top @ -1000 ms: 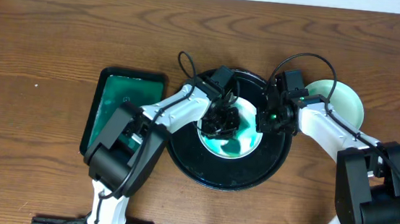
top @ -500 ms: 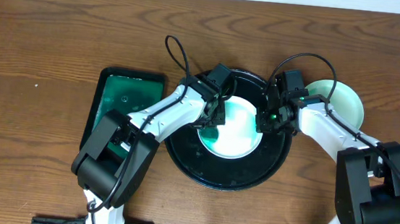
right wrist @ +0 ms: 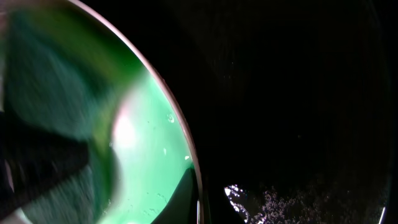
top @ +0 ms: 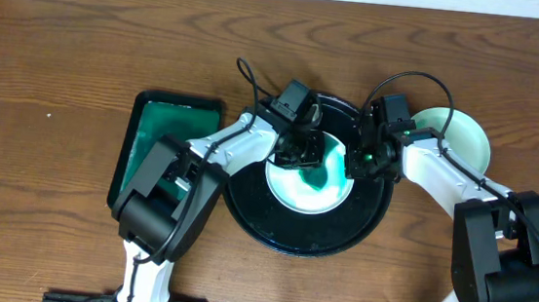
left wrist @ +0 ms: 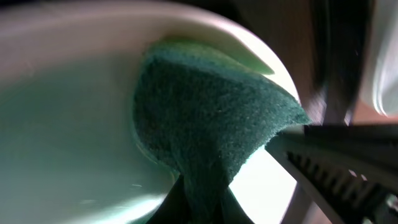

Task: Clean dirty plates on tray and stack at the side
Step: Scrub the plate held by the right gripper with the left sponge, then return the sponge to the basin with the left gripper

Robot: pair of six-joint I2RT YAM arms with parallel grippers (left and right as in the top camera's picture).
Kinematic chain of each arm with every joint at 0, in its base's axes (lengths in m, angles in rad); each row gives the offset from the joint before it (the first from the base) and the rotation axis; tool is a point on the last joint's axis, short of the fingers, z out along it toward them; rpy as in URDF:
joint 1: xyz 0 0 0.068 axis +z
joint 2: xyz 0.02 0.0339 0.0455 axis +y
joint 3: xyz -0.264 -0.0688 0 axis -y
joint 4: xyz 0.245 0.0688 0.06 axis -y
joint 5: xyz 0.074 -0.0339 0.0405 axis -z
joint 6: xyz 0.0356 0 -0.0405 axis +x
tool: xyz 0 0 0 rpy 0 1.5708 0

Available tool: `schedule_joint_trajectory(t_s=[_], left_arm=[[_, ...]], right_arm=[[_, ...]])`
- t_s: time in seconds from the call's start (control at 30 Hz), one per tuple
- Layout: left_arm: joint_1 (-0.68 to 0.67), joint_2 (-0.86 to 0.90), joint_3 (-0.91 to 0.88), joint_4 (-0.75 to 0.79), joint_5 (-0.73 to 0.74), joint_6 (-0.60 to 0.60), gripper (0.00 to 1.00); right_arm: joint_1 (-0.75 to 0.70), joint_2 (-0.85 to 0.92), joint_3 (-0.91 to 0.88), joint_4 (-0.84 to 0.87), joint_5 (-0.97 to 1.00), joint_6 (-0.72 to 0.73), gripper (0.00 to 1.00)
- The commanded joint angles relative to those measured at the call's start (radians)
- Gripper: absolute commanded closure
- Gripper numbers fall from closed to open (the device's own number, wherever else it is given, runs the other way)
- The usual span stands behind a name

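Overhead shows the left claw (top: pixel 308 159) closed on a dark green scouring pad (top: pixel 321 177), with the pad pressed onto the upper right part of a dirty plate (top: pixel 288 187). Left wrist view has the pad (left wrist: pixel 205 118) pinched at its lower end. From there it fans up across the plate's (left wrist: pixel 68 124) pale, green-tinted face to near the far rim. That plate lies in the middle of the round black tray (top: pixel 371 219), white toward its edges and smeared teal around the pad.

The right claw (top: pixel 359 162) sits at the plate's right rim with its jaws drawn together; whether they nip the rim cannot be told. Right wrist view shows the plate's (right wrist: pixel 149 143) curved rim, glowing green, against the tray's (right wrist: pixel 298 93) glossy black floor, which has a few wet specks near the bottom.

Off the tray, just beside its upper right edge, a second plate (top: pixel 462 137) rests on the wooden table (top: pixel 63 55), pale green-white. Left of the black tray lies a dark green rectangular tray (top: pixel 168 132), teal inside.
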Motion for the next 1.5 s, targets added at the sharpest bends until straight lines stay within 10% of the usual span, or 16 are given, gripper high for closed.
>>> schedule_joint_trajectory(t_s=[0.0, 0.2, 0.6, 1.07, 1.47], left_arm=[[-0.049, 0.047, -0.008, -0.015, 0.201, 0.013, 0.93], [-0.035, 0.047, -0.008, -0.134, 0.098, -0.006, 0.93], [0.044, -0.121, -0.008, -0.399, -0.599, -0.140, 0.93], [0.238, -0.636, -0.008, -0.519, -0.605, 0.035, 0.92], [0.542, -0.499, -0.176, -0.539, -0.722, 0.062, 0.92]], right_arm=[[0.003, 0.026, -0.014, -0.004, 0.025, -0.008, 0.99], [0.003, 0.026, -0.014, -0.005, 0.025, -0.008, 0.99], [0.003, 0.026, -0.014, -0.006, 0.025, -0.008, 0.99], [0.003, 0.026, -0.014, 0.011, 0.066, -0.038, 0.99], [0.034, 0.018, 0.010, 0.015, 0.089, -0.031, 0.99]])
